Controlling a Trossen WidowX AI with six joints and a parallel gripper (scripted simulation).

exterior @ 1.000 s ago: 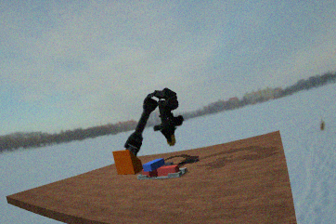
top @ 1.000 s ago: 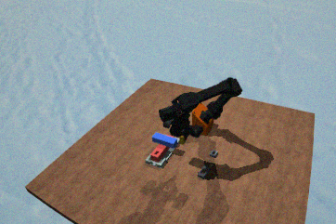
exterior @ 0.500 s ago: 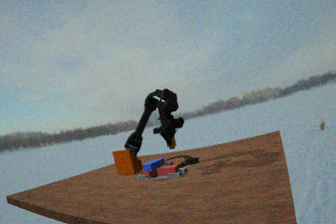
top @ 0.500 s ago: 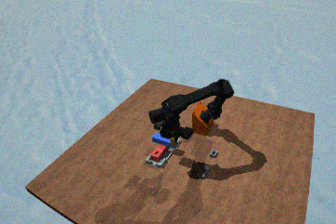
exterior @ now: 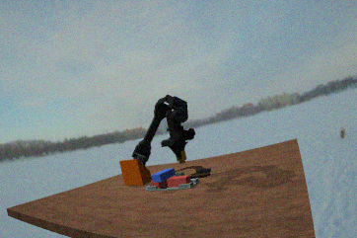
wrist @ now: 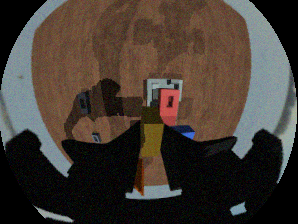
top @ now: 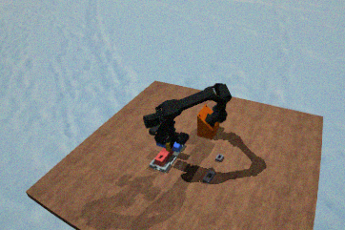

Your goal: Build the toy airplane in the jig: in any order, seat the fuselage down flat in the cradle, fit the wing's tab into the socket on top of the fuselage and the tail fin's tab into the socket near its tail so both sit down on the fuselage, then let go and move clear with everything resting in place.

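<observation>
Above the wooden board [top: 267, 195], my claw [wrist: 150, 137] hangs just over the jig [top: 160, 163]. Jig's got the red fuselage [top: 162, 156] sitting in it, blue wing [top: 177, 146] on the far end. I'm pinching the little mustard tail fin [wrist: 150, 135]. Looks light, stiff, probably slick, so I'd grip its flat faces, tab left free.

The arm [top: 191, 104] is matte black throughout, built of slim straight links joined by bulky rounded joints. Its base is an orange block [top: 208, 122]. The jaws look like broad black lobes in the wrist view.
</observation>
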